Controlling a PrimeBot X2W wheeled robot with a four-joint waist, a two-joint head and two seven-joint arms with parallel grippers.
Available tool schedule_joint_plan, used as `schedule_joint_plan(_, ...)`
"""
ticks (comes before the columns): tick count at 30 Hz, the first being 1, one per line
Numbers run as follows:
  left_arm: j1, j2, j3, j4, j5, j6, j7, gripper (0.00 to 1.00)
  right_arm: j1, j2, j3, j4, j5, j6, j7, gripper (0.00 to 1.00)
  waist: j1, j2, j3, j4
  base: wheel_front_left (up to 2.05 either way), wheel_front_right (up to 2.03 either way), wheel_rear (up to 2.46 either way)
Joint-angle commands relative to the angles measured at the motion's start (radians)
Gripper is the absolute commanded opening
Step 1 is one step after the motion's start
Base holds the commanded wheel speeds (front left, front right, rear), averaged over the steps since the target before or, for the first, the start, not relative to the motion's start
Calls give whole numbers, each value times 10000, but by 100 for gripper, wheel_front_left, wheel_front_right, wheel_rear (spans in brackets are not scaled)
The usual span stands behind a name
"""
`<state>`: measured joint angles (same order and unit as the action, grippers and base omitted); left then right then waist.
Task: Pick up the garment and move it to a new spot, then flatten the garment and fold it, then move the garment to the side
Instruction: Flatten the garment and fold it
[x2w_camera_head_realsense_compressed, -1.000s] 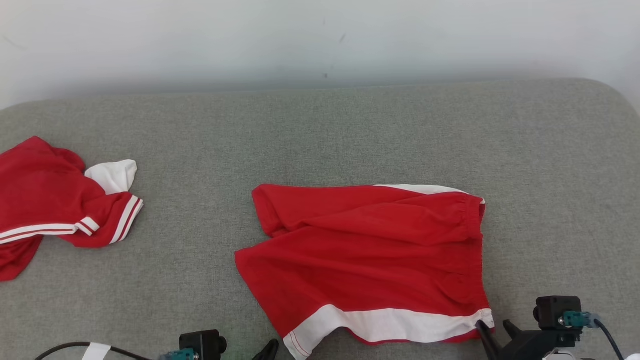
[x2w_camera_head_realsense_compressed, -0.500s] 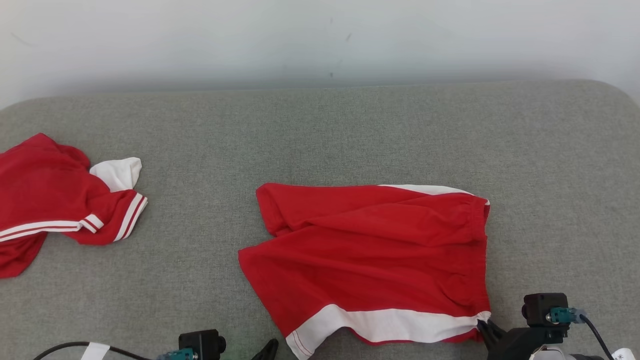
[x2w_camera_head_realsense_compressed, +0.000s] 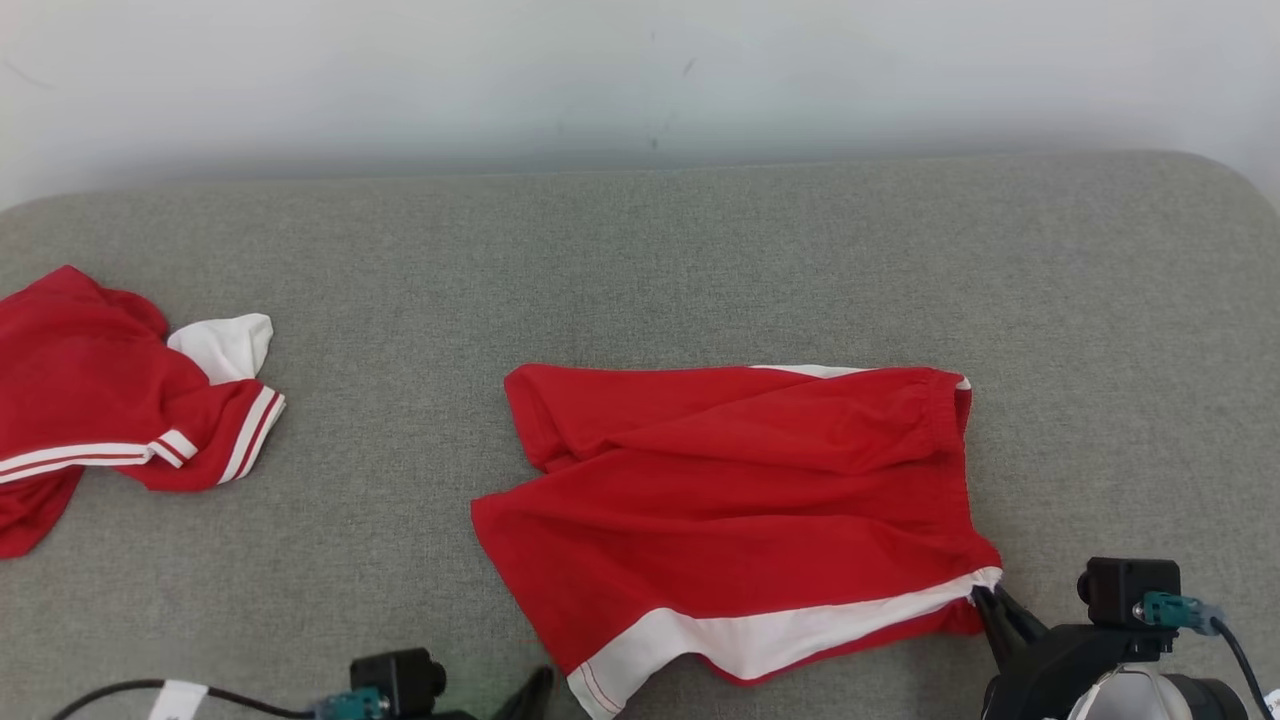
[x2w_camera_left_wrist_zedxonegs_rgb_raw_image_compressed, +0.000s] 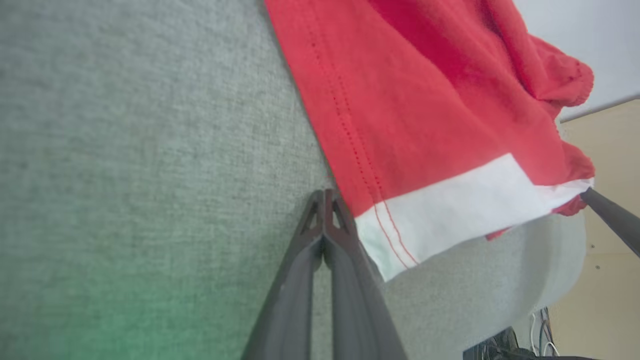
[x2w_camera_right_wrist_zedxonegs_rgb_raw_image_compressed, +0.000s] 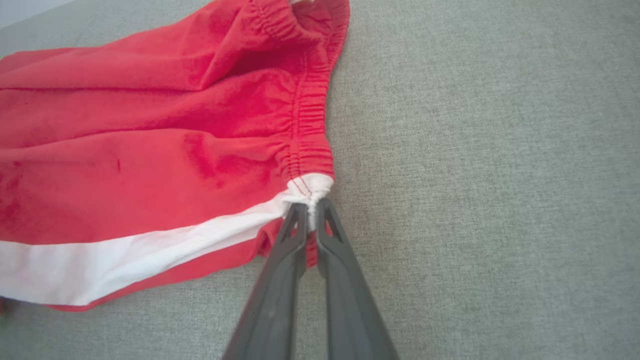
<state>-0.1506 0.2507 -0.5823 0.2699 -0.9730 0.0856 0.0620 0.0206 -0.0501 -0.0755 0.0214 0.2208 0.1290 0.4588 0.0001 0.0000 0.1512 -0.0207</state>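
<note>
The garment (x2w_camera_head_realsense_compressed: 100, 400), a red jersey shirt with a white sleeve and red-white striped trim, lies crumpled at the far left of the grey cushion, away from both grippers. A pair of red shorts (x2w_camera_head_realsense_compressed: 740, 500) with a white side stripe lies in the middle. My right gripper (x2w_camera_head_realsense_compressed: 990, 597) is shut on the white near corner of the shorts' elastic waistband (x2w_camera_right_wrist_zedxonegs_rgb_raw_image_compressed: 307, 192), pulling it taut. My left gripper (x2w_camera_head_realsense_compressed: 543, 685) is shut and empty, its tips (x2w_camera_left_wrist_zedxonegs_rgb_raw_image_compressed: 325, 197) resting beside the shorts' white leg hem (x2w_camera_left_wrist_zedxonegs_rgb_raw_image_compressed: 400, 240).
The grey fabric cushion (x2w_camera_head_realsense_compressed: 640, 270) spans the view, with a pale wall (x2w_camera_head_realsense_compressed: 640, 80) behind it. Its rounded right end (x2w_camera_head_realsense_compressed: 1230, 200) drops off. The left wrist view shows the cushion's edge (x2w_camera_left_wrist_zedxonegs_rgb_raw_image_compressed: 560, 270) and cables below it.
My right gripper has shut on the shorts' waistband corner and drawn it up and to the right, stretching the white stripe. The left gripper has stayed put. The camera has shifted slightly.
</note>
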Motion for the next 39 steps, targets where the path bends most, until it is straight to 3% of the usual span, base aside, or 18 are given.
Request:
schedule_joint_plan(1,216,39,-182,-57,-109,123,398,0,116,-3,-17,71,-97,35,55,0,-1,0,-9,3,0,0,0)
schedule_joint_plan(3,318,66,-318,-213,-245,164,772,80,173,-7,-57,123,-90,35,99,0,-1,0,30,24,0,0,0)
schedule_joint_plan(4,333,45,-346,-324,-306,122,849,100,172,-3,-67,141,-89,35,86,0,-1,0,50,43,0,0,0)
schedule_joint_plan(10,390,-142,-423,-718,-516,-79,940,100,94,-3,-85,296,-58,35,42,0,-1,0,102,98,0,0,0)
schedule_joint_plan(21,207,-258,-917,-466,-188,-30,1184,97,62,-4,-47,420,-85,35,34,0,-1,0,119,22,0,0,0)
schedule_joint_plan(23,123,-333,-975,-327,-125,-22,1124,62,47,-3,-24,428,-90,35,40,0,-1,0,126,-9,0,0,0)
schedule_joint_plan(24,97,-361,-980,-279,-111,-42,1104,37,42,-4,-20,425,-92,36,44,0,-1,0,127,-25,0,0,0)
schedule_joint_plan(25,87,-388,-985,-241,-98,-65,1072,25,37,-4,-28,420,-97,36,46,0,-1,0,127,-36,0,0,0)
schedule_joint_plan(26,70,-401,-980,-196,-75,-80,1007,2,34,-4,-41,419,-109,36,49,0,-1,0,124,-44,0,0,0)
schedule_joint_plan(34,99,-202,-645,-19,-94,84,631,0,169,-4,-122,443,-114,36,91,0,-1,0,-4,31,0,0,0)
schedule_joint_plan(39,270,-20,-6,-613,-383,31,21,0,74,-3,-90,286,170,36,-249,0,-1,0,-125,157,0,0,0)
